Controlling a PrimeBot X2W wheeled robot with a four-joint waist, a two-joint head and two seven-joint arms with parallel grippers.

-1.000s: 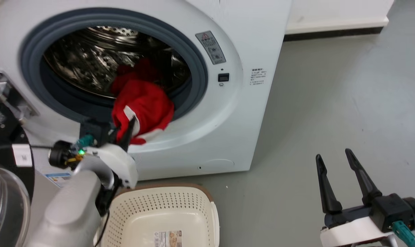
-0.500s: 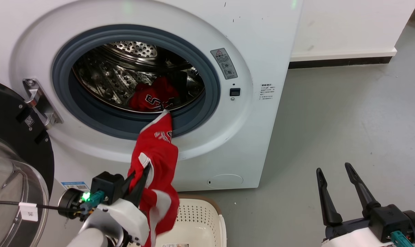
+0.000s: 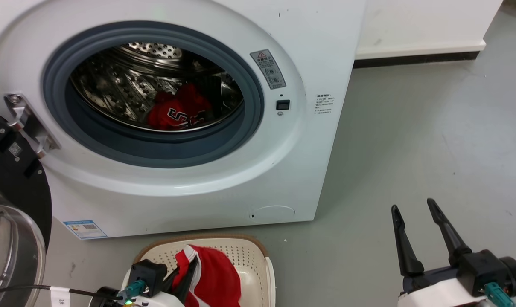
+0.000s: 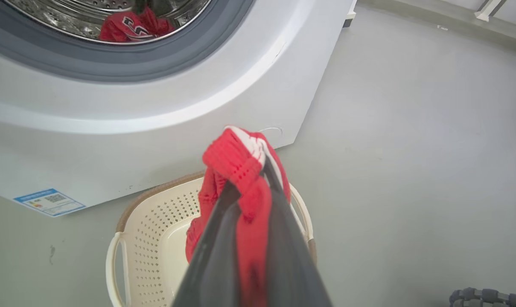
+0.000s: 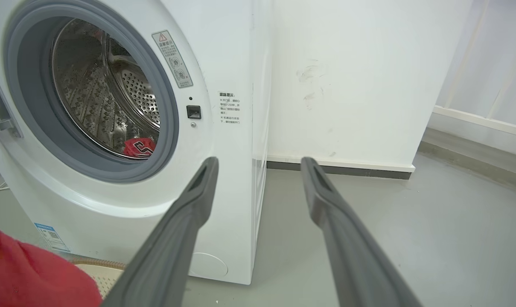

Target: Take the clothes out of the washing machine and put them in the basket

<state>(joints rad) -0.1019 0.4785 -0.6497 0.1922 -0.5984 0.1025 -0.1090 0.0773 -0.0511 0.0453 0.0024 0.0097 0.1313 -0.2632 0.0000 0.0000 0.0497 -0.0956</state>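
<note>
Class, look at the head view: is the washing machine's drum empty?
No, a red jersey lies inside the steel drum.

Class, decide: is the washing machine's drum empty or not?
Not empty: a red jersey lies inside the washing machine, on the drum bottom.

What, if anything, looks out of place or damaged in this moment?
Nothing stands out. The left gripper holds one red thin-fabric jersey over the oval cream plastic basket; the other red jersey lies in the steel drum of the white front-loading washing machine.
</note>
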